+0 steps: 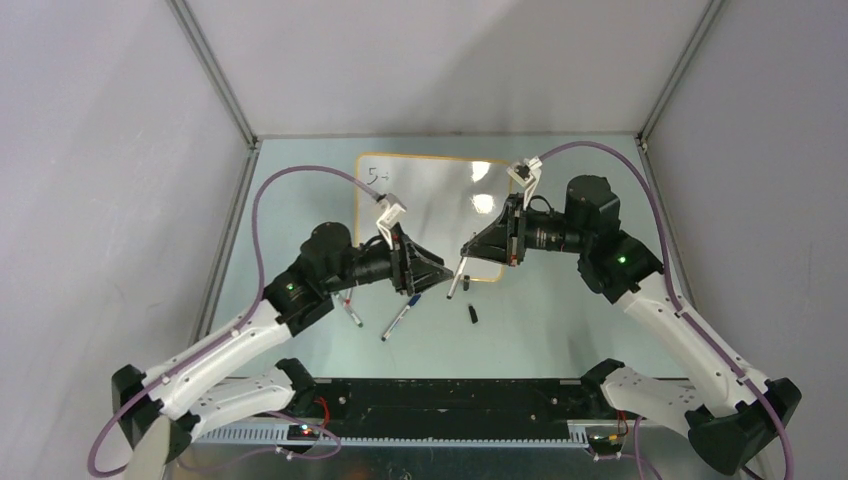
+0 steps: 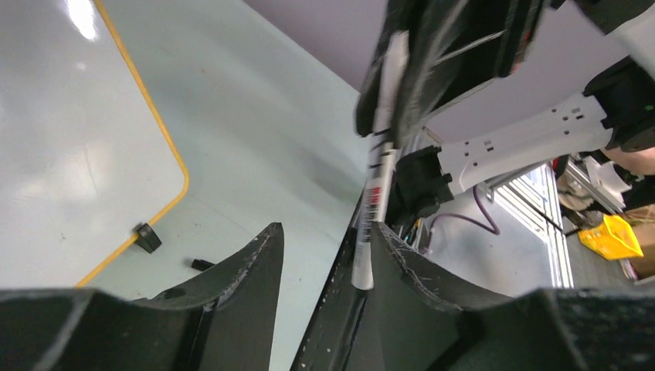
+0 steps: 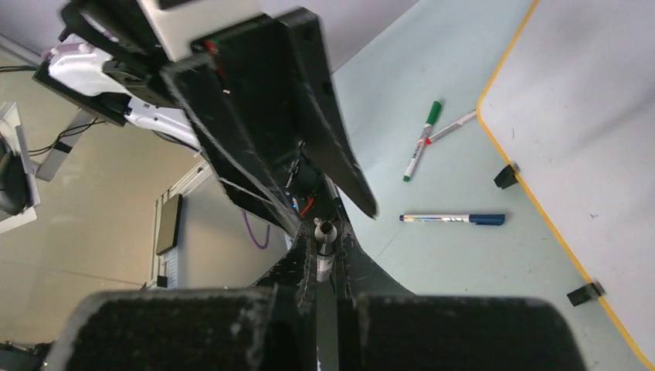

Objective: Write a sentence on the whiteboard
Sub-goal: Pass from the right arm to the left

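Observation:
The whiteboard (image 1: 430, 205) lies at the back middle, with an orange-yellow rim. A few black marker strokes of the sentence (image 1: 378, 177) sit at its top left corner. My right gripper (image 1: 468, 256) is shut on a white-barrelled marker (image 1: 457, 278) and holds it above the board's near edge. The right wrist view shows that marker (image 3: 324, 249) pinched between the fingers. My left gripper (image 1: 425, 272) is open, facing the right one. In the left wrist view the marker (image 2: 374, 209) hangs between my open jaws, close beside the right finger (image 2: 402, 263). The board (image 2: 69, 139) shows at the left there.
A loose black cap (image 1: 473, 314) lies on the table before the board. A blue-capped marker (image 1: 398, 320) and a red one (image 1: 352, 312) lie near the left arm. A green marker (image 3: 421, 151) lies beside them. Black clip feet (image 3: 506, 175) stand at the board's near edge.

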`<state>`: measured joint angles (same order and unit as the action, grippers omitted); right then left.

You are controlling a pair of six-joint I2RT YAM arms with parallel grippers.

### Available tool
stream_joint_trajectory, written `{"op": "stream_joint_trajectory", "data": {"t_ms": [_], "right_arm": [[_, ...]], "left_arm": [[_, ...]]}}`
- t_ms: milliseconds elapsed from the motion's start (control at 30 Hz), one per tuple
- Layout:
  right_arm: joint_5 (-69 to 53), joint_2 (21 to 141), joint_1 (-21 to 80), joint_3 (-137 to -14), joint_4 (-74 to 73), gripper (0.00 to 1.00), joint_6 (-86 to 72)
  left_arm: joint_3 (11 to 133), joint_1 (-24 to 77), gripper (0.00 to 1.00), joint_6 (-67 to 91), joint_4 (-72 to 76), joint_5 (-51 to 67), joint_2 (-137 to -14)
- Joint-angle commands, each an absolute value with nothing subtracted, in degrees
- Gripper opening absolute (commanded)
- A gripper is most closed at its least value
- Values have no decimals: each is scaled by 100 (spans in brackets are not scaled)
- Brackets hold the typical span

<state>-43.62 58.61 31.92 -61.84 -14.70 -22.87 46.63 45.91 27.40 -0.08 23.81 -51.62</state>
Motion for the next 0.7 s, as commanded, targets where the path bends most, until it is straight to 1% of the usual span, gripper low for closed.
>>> {"op": "stream_joint_trajectory", "data": {"t_ms": [0,300,567,667], "right_arm": [[-4779,5915,3315,-6587,-1373,0,-2294],[-4715,6052,3434,-6691,-1576,0,-2214],[-4642,5946,3324,-6706,-1853,0,-2065],[-4621,5921,3312,-6702,-1933,0,-2034]], "left_arm": [[5019,4561,50,2681,328,2949,-5445],[4993,4557,49,2722,742,3298,-5493],[5050,4557,49,2538,248,2888,-5241],[5031,4561,49,2575,281,2881,-5175]]}}
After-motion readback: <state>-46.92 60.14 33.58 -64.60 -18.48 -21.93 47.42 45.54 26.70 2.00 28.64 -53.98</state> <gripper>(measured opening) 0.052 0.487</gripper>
